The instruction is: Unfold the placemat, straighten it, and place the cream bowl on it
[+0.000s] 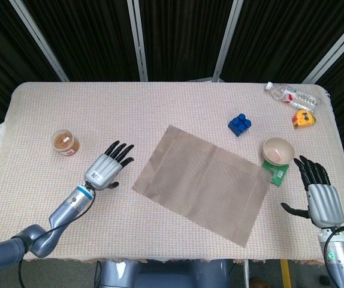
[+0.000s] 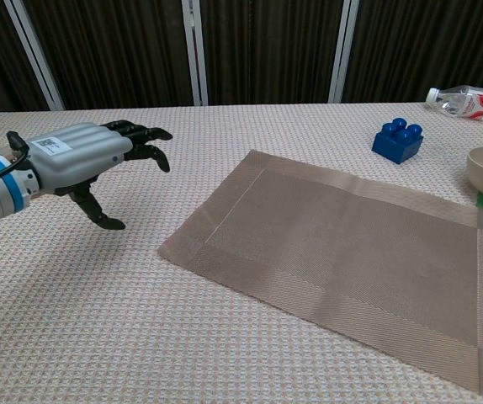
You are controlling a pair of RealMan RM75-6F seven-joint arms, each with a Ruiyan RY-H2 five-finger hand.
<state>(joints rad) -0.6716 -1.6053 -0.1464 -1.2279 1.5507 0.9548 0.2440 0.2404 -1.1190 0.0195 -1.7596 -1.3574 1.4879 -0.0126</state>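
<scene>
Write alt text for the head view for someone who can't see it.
A brown placemat lies unfolded and askew on a woven tablecloth, with the open left hand near its left edge and the open right hand just below the cream bowl. A blue block, spice jar, bottle and tape measure sit around.
</scene>
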